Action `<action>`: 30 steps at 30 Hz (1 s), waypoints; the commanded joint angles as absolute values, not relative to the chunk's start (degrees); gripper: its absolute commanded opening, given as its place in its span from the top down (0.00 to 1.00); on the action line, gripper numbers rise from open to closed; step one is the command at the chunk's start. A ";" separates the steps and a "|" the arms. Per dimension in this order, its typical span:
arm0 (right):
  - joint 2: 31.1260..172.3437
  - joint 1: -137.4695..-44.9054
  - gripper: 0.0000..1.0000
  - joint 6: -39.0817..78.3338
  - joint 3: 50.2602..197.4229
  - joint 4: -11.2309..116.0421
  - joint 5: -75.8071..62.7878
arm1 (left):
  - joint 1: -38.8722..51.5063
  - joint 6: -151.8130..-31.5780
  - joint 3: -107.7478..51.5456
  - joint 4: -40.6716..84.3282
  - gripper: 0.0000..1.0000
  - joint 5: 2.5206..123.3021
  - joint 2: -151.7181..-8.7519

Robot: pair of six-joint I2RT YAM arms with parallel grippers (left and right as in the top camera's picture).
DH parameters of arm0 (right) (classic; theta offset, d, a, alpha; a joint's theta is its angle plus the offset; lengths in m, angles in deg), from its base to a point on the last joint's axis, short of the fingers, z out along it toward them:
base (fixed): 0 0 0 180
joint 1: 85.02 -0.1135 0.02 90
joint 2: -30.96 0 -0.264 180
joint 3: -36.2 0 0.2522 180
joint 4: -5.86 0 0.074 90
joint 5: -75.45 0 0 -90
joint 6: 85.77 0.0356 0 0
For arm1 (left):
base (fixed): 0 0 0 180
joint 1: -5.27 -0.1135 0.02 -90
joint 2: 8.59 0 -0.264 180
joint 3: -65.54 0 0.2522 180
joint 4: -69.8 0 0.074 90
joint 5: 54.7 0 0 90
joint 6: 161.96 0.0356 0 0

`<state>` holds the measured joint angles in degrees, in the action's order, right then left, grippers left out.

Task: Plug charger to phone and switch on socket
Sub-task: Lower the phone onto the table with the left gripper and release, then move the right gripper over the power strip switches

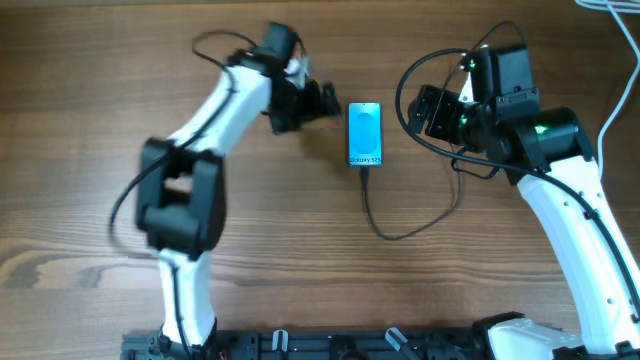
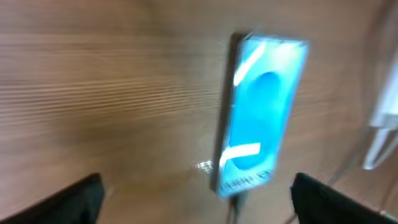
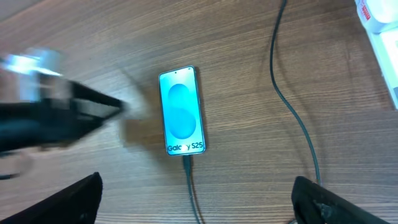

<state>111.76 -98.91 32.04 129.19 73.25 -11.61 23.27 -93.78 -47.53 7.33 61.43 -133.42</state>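
Spread left tool (image 1: pixel 325 102) and spread right tool (image 1: pixel 420 112) flank the phone (image 1: pixel 365 133), charger (image 1: pixel 366 195) touching its lower end.

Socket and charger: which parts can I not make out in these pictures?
Socket: right wrist view, cut by the frame edge; switch not visible.
Charger: overhead, its far end hidden under the right arm.
Phone: left wrist view, motion blur; port connection unclear.

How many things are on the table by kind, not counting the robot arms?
Phone: 1
Black charger cable: 1
White power strip, only a corner in view: 1
Thick white cord: 1
Total: 4
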 commanded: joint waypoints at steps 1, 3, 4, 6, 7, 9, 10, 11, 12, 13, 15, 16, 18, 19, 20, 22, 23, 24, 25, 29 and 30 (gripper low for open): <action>112.74 -95.39 0.01 29.53 129.93 73.51 -11.55 | 18.85 -92.78 -47.82 5.14 0.00 57.47 -117.56; 112.89 -90.54 0.01 25.37 131.04 73.95 -6.35 | 16.56 -92.78 -47.82 2.50 0.00 52.20 -112.81; 113.16 -88.01 0.01 23.98 132.35 75.13 -3.42 | 15.62 -92.78 -47.82 1.25 0.00 49.47 -111.24; 114.36 -83.16 0.01 22.23 136.25 78.89 -1.27 | 14.31 -92.78 -47.82 -0.39 0.00 45.80 -109.69; 115.45 -80.34 0.01 21.68 139.22 81.11 -1.60 | 13.54 -92.76 -47.82 -1.39 0.00 43.39 -109.23; 117.72 -74.65 0.01 20.96 144.27 83.15 -2.91 | 12.16 -92.76 -47.82 -3.80 0.00 39.72 -109.23; 118.66 -72.47 0.01 22.36 145.36 82.62 -5.84 | 11.92 -92.76 -47.82 -4.61 0.00 39.13 -109.23; 119.54 -70.28 0.01 26.66 145.40 81.05 -11.18 | 11.73 -92.78 -47.82 -5.48 0.00 38.80 -109.23; 120.43 -68.69 0.01 30.99 145.32 79.78 -15.70 | 11.73 -92.78 -47.82 -5.68 0.00 38.80 -109.23; 121.59 -67.31 0.01 34.34 145.32 78.78 -19.18 | 11.75 -92.78 -47.82 -5.72 0.00 38.80 -109.23; 125.13 -64.49 0.01 37.33 145.32 75.98 -21.21 | 11.79 -92.78 -47.82 -5.72 0.00 38.82 -109.23; 126.73 -63.72 0.01 37.40 145.32 75.04 -21.23 | 11.79 -92.78 -47.82 -5.72 0.00 38.82 -109.23; 131.06 -62.39 0.00 37.59 145.29 73.01 -21.21 | 11.79 -92.78 -47.82 -5.72 0.00 38.82 -109.23; 133.00 -62.04 0.01 37.88 145.29 72.33 -21.21 | 11.79 -92.78 -47.82 -5.72 0.00 38.82 -109.23; 136.02 -61.65 0.01 38.93 145.29 71.48 -21.19 | 11.79 -92.78 -47.82 -5.72 0.00 38.82 -109.23; 140.37 -61.32 0.01 39.43 145.29 70.80 -21.12 | 11.79 -92.78 -47.82 -5.72 0.00 38.82 -109.23; 142.92 -61.32 0.01 39.80 145.29 70.25 -20.03 | 11.79 -92.78 -47.82 -5.72 0.00 38.82 -109.23; 144.83 -61.32 0.00 39.73 145.29 69.77 -18.83 | 11.79 -92.78 -47.82 -5.72 0.00 38.82 -109.23; 146.71 -61.34 0.01 39.80 145.29 69.68 -18.28 | 11.79 -92.78 -47.82 -5.72 0.00 38.82 -109.23; 151.47 -61.39 0.01 40.37 145.21 68.28 -17.69 | 11.79 -92.78 -47.82 -5.72 0.00 38.82 -109.23; 152.17 -61.39 0.01 40.30 145.21 67.83 -16.68 | 11.79 -92.78 -47.82 -5.72 0.00 38.82 -109.23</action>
